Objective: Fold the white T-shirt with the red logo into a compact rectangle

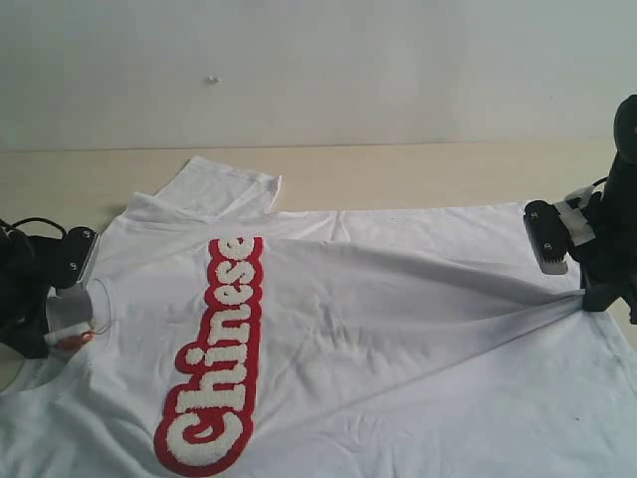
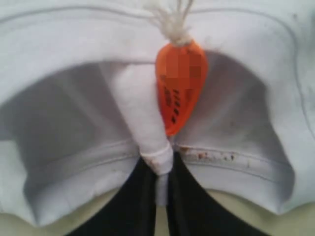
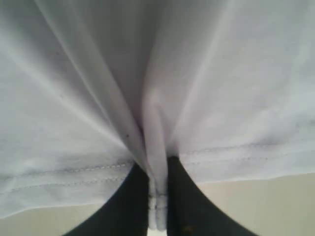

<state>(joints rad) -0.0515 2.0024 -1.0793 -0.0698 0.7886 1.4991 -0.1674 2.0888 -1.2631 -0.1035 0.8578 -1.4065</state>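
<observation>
Pale tabletop [image 1: 418, 174]: large white cotton T-shirt [image 1: 398, 329], judged limp and light, is clamped at collar [image 2: 88, 160] (nine o'clock) by left gripper [image 2: 161, 177], and at hem [image 3: 246, 153] (three o'clock) by right gripper [image 3: 157, 196].

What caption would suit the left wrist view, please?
Shut jaws pinch the collar of the white T-shirt beside its orange neck tag.

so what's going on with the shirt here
Two robot arms are handling a white T-shirt spread on the table with its red logo facing up. The left pincer is shut on the collar beside the orange tag. The right pincer is shut on the hem at the opposite end. Creases run toward the right grip, so the cloth looks pulled. The body is not folded yet.
</observation>
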